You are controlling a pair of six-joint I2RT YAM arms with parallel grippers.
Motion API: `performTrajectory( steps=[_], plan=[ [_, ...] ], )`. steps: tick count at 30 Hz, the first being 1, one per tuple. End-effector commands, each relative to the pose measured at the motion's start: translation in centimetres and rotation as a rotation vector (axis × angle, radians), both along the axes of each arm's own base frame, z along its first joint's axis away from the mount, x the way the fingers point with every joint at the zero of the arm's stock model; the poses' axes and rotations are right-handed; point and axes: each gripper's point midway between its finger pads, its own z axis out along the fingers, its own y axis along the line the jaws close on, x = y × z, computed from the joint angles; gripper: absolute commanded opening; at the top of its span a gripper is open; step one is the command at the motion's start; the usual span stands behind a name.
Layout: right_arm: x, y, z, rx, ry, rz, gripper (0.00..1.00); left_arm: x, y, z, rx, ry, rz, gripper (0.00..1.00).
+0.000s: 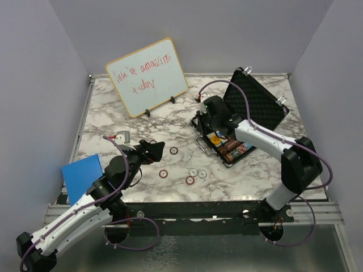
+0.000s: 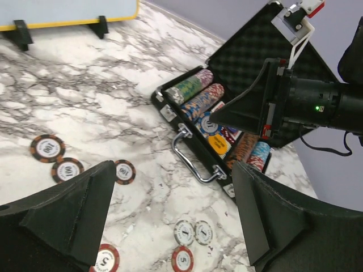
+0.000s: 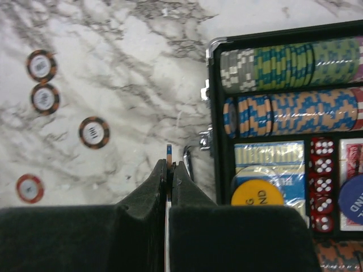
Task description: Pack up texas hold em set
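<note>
Marble-patterned table [image 1: 244, 175], grey walls [image 1: 34, 85], left claw [image 2: 173, 170] wide open, empty, right claw [image 3: 170, 165] pinching poker chip [image 3: 169, 150]

Seven loose chips [image 2: 47, 148], one case [image 1: 258, 102], one whiteboard [image 1: 147, 76].
The seven chips lay at the case's eight o'clock; inside it showed five red dice [image 3: 323, 165] and one yellow disc [image 3: 256, 194].

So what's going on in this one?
Two robot arms are packing a poker set. The right gripper is shut on a single chip, held edge-on just outside the open briefcase. The case already holds rows of chips and red dice. The left gripper is open and empty above several loose chips lying on the marble table.
</note>
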Motion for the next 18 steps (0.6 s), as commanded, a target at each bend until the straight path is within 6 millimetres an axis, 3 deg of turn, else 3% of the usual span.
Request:
performTrajectory(
  steps=[1, 8, 18],
  plan=[
    [4.7, -0.9, 0.2, -0.097, -0.123, -0.086, 0.00, 0.6, 2.4, -1.8, 0.086, 0.038, 0.116, 0.90],
    [7.3, -1.3, -2.6, -0.206, -0.100, -0.093, 0.00, 0.9, 2.2, -2.7, 0.140, 0.044, 0.111, 0.92],
    [7.8, -2.9, -4.7, -0.247, -0.035, -0.105, 0.00, 1.1, 1.6, -3.2, 0.135, 0.047, 0.097, 0.93]
  ],
)
